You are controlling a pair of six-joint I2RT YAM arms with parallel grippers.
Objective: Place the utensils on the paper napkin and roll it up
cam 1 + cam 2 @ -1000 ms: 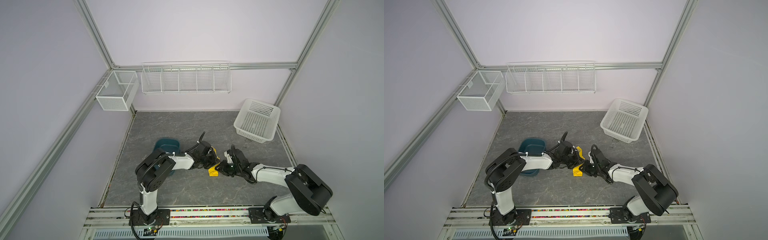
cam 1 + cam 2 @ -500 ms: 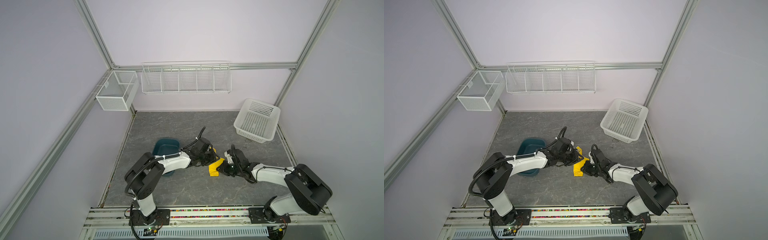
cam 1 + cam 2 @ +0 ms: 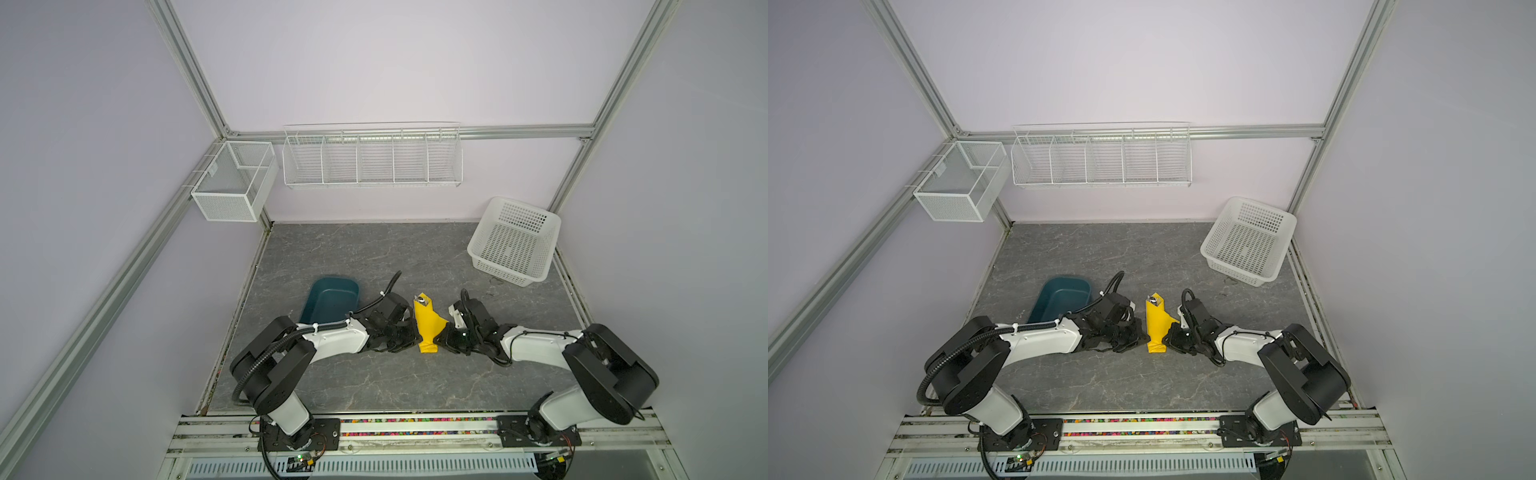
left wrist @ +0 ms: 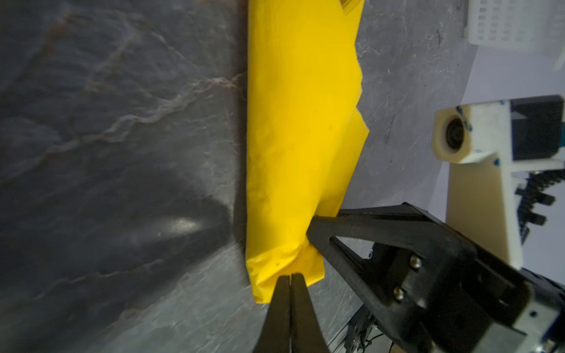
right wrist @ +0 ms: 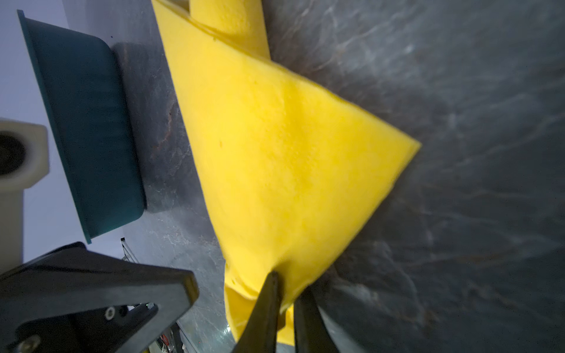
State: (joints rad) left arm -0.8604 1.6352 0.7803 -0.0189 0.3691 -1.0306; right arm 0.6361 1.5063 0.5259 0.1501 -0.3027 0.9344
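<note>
The paper napkin lies rolled into a narrow yellow bundle on the dark stone-pattern table, with a triangular flap sticking out to its right. Silver tips of the utensils peek out of its far end; the rest is wrapped inside. My left gripper is shut, its tips at the bundle's near end, and no paper shows between them. My right gripper is shut on the flap near the same end.
A dark teal tray sits just beyond the left forearm. A white perforated basket stands at the back right. A wire rack and a mesh box hang on the walls.
The left gripper drew back toward the bundle's near end, opening briefly and shutting again, so more of the yellow roll shows. The right gripper stayed on the flap.
</note>
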